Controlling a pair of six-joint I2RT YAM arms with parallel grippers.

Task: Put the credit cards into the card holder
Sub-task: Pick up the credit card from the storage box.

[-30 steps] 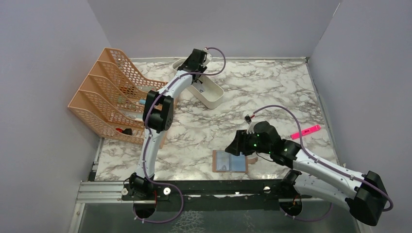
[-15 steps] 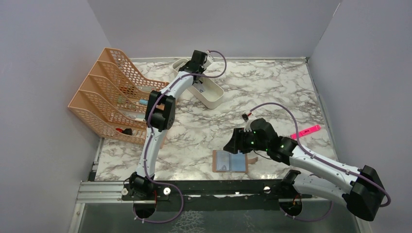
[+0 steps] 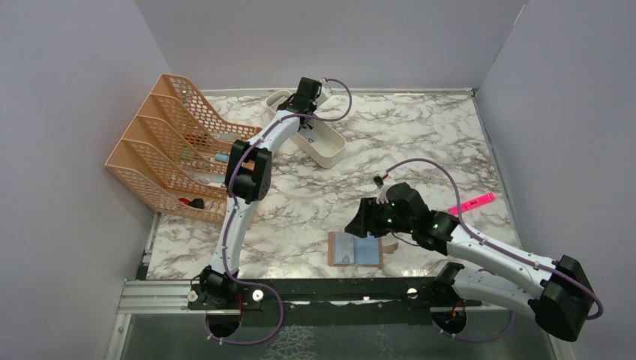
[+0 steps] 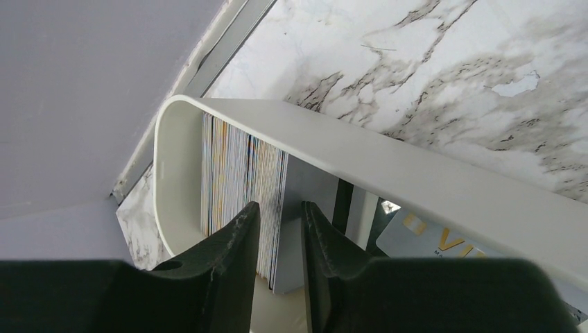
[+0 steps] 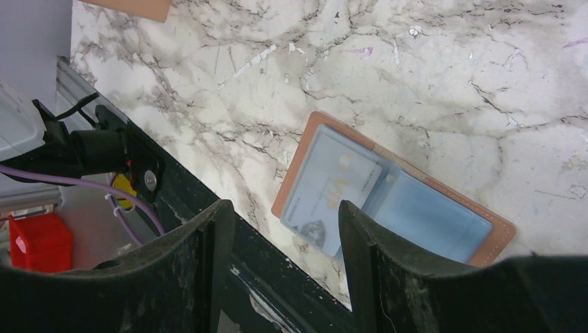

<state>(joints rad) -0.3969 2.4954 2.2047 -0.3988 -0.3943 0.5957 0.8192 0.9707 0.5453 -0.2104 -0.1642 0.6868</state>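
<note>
Matt black plastic, faintly grainy, on the fingers (image 4: 229, 257) of the left gripper (image 4: 281, 206). Just ahead of them, a smooth off-white tray (image 4: 388, 156) with a satin plastic look. Between the fingertips, thin credit cards (image 4: 236, 173) standing edge-on, with glossy faces and striped coloured edges. Under the right gripper (image 5: 286, 208), a tan leather-look card holder (image 5: 388, 194) with a stitched rim and clear, slightly shiny plastic sleeves. Beneath both, a marble-patterned table (image 5: 416, 69), smooth with a soft gloss.
</note>
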